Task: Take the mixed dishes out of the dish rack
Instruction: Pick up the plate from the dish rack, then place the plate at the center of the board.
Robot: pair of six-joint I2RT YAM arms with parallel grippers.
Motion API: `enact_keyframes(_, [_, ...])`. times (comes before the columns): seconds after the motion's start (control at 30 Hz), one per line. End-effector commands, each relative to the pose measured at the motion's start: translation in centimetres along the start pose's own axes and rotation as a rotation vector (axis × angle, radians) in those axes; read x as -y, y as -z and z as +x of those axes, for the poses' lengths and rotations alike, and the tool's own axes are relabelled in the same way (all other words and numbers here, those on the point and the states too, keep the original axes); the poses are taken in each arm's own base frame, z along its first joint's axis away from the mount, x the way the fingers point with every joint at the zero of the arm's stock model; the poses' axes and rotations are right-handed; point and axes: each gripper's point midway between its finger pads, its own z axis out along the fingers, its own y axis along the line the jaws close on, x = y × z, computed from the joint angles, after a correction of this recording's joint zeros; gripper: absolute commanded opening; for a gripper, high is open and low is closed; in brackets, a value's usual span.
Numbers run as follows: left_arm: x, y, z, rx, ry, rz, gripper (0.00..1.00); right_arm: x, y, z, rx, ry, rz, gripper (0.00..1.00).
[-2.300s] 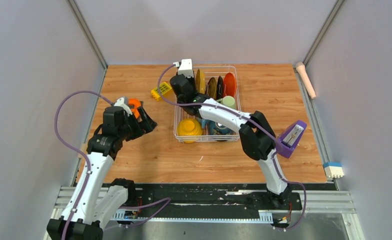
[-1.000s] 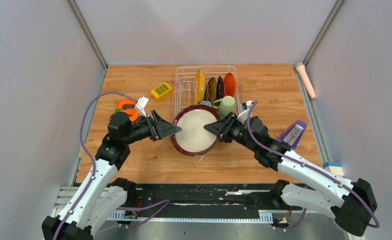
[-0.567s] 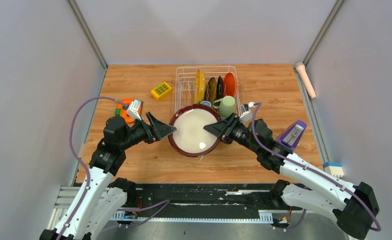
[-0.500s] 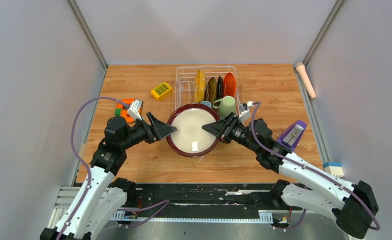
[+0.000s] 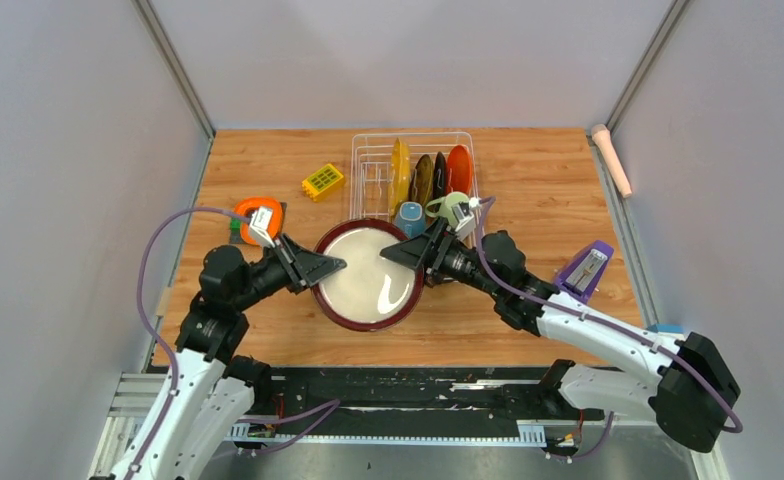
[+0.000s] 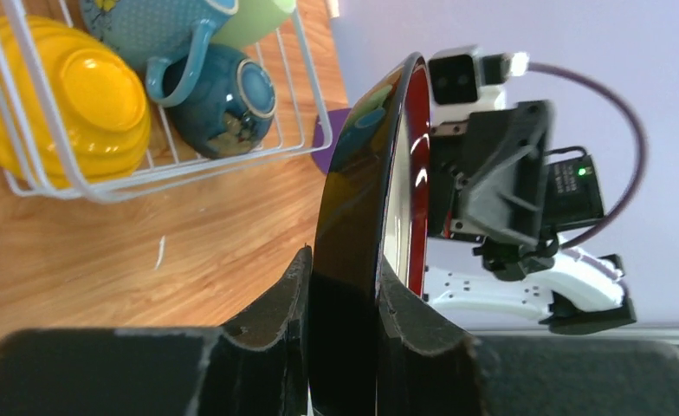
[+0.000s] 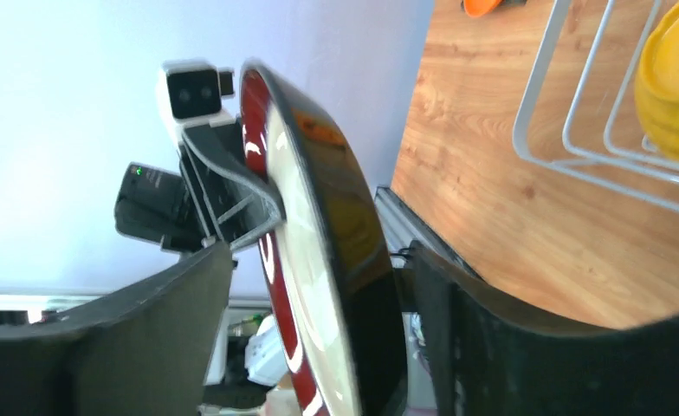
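- Left claw (image 5: 334, 266) pinches the plate (image 5: 363, 288) rim. Squeeze hard.
- Right claw (image 5: 390, 255) is spread around the right rim. Back away without bumping it.

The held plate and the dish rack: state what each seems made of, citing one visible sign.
Plate: likely glazed ceramic or melamine; glossy dark back, sharp highlights. Dish rack: probably white-coated metal wire; thin, rigid, evenly white bars.
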Motion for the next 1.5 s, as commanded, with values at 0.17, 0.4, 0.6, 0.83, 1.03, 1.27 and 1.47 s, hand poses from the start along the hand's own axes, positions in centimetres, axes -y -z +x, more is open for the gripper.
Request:
enact_keyframes(0.17, [-0.4, 3.3, 0.2, 0.147, 0.008, -0.043, 0.0, 0.2, 2.7, -4.8, 0.271, 0.126, 0.135, 1.0])
enact_keyframes(0.4, [-2.1, 5.9, -2.2, 0.356, 0.059, -0.186, 0.0, 3.0, 5.9, -7.3, 0.438, 0.184, 0.275, 1.0])
enact_keyframes(0.6, [-4.8, 8.6, -4.4, 0.525, 0.113, -0.394, 0.0, 4.3, 8.3, -9.0, 0.553, 0.223, 0.348, 1.0])
enact_keyframes(0.83, [-9.7, 12.5, -4.8, 0.693, 0.238, -0.657, 0.0, 5.0, 9.9, -10.4, 0.642, 0.262, 0.407, 1.0])
enact_keyframes(1.03, [-13.1, 14.3, -3.7, 0.739, 0.29, -0.809, 0.0, 5.4, 10.2, -10.5, 0.649, 0.285, 0.422, 1.0])
enact_keyframes(1.27, [-15.8, 13.8, -2.5, 0.73, 0.32, -0.841, 0.0, 6.4, 10.1, -9.9, 0.619, 0.283, 0.435, 1.0])
enact_keyframes(1.47, [-19.2, 12.1, -2.2, 0.762, 0.312, -0.822, 0.06, 6.1, 9.6, -9.1, 0.554, 0.348, 0.427, 1.0])
